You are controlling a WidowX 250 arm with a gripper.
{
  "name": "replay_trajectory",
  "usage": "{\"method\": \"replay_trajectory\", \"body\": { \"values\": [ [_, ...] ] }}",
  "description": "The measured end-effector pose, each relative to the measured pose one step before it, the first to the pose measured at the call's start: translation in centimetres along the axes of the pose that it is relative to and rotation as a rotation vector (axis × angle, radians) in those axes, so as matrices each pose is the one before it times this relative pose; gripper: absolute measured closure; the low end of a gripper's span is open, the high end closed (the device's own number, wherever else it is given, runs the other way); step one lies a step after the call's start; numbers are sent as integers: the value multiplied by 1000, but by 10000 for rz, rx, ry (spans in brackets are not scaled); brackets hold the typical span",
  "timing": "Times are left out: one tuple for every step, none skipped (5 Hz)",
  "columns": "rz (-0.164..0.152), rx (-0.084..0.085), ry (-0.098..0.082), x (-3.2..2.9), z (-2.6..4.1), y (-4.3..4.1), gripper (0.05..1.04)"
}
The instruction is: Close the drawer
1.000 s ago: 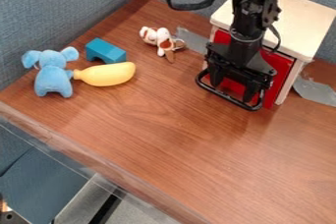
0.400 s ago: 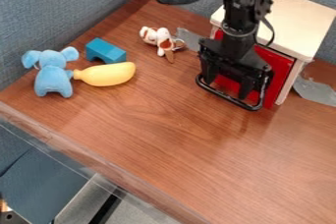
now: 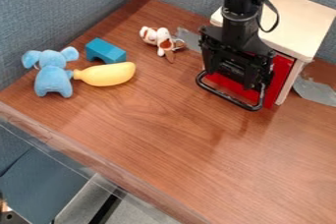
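Close in at the red drawer point(image 3: 281, 73), over at the far right and seemingly near flush in its pale cabinet point(image 3: 303, 24), with the black gripper point(image 3: 231, 78) by the looped handle point(image 3: 226, 98), presumably for an inward push, and no telling whether clenched or released!

And we've got the drawer point(image 3: 281, 72), its bright red front upright, a black bar handle point(image 3: 227, 98) jutting out low, and we see it shut or very nearly so inside the pale cabinet point(image 3: 303, 24), upper right.
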State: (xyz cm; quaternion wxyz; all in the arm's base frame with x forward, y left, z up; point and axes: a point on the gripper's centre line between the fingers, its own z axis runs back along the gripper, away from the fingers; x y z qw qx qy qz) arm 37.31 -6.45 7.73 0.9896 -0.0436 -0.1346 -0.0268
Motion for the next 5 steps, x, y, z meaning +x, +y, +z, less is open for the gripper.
{"method": "replay_trajectory", "body": {
  "values": [
    [576,-401,130,-310,2488,749,85],
    [207,36,793,-1460,1612,494,85],
    [25,1231,988,-1692,190,1263,85],
    [-610,577,598,-1710,-1225,-216,85],
    [-239,27,-177,-1093,-260,-13,85]
  ]
}}
